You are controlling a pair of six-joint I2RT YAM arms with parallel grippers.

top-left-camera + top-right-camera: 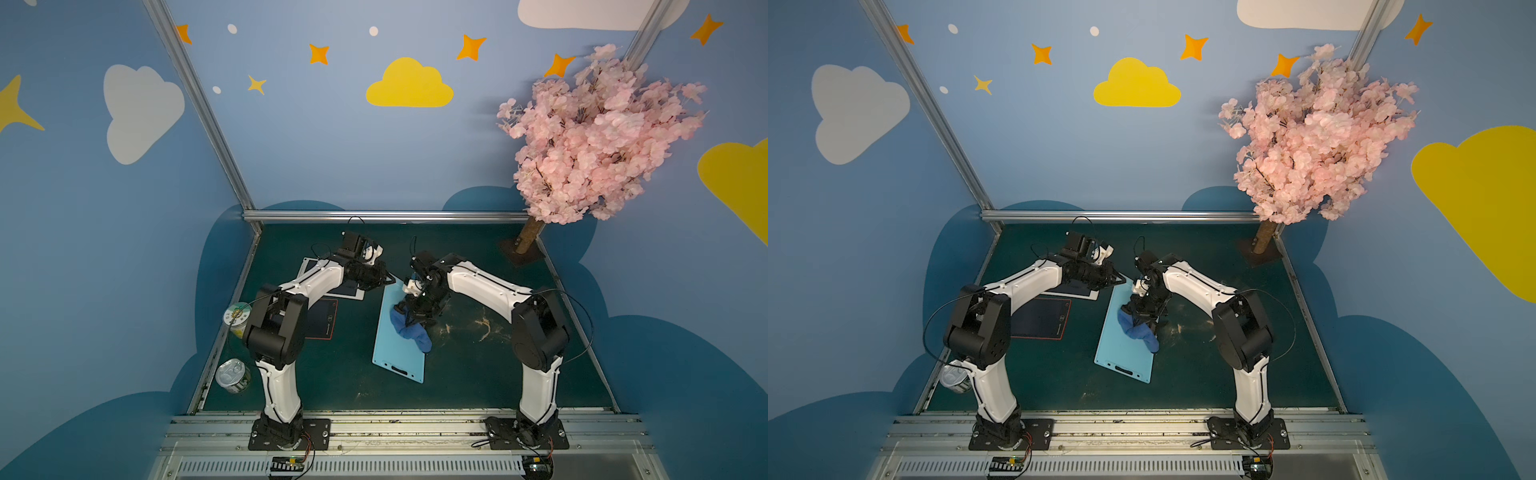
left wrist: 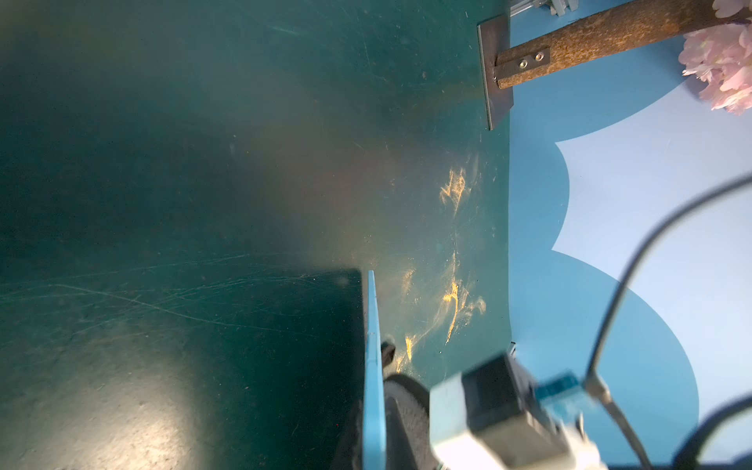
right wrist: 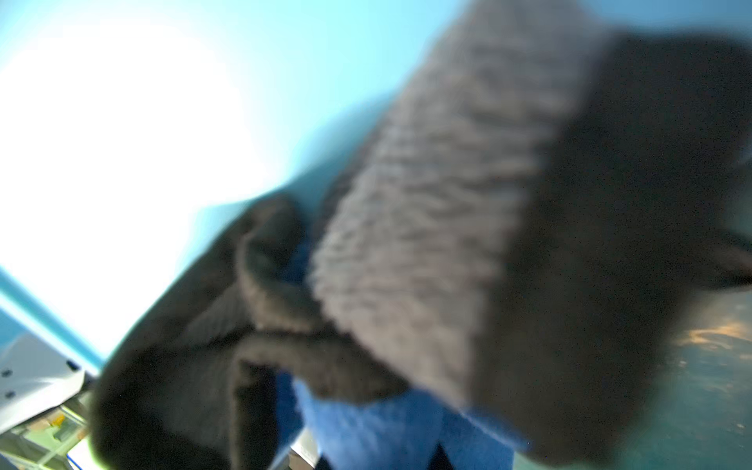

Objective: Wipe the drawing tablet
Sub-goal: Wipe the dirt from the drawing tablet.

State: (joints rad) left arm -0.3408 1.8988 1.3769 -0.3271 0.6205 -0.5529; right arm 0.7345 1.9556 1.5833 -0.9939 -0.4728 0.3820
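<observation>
The light blue drawing tablet [image 1: 392, 353] [image 1: 1119, 357] lies flat on the green mat in both top views. My left gripper [image 1: 390, 279] [image 1: 1122, 279] is shut on its far corner. In the left wrist view the tablet's thin blue edge [image 2: 371, 309] runs between the dark fingers of that gripper [image 2: 374, 407]. My right gripper [image 1: 405, 313] [image 1: 1136, 311] is shut on a blue cloth [image 1: 411, 330] [image 1: 1140, 332] bunched on the tablet's right side. The cloth [image 3: 386, 427], blue and grey, fills the right wrist view and hides the fingertips.
A white-framed tablet [image 1: 353, 294] and a dark red-edged one [image 1: 326, 320] lie left of the blue tablet, partly under my left arm. Two cans [image 1: 237, 318] [image 1: 232, 376] stand at the mat's left edge. A pink blossom tree [image 1: 602, 133] rises from the back right corner.
</observation>
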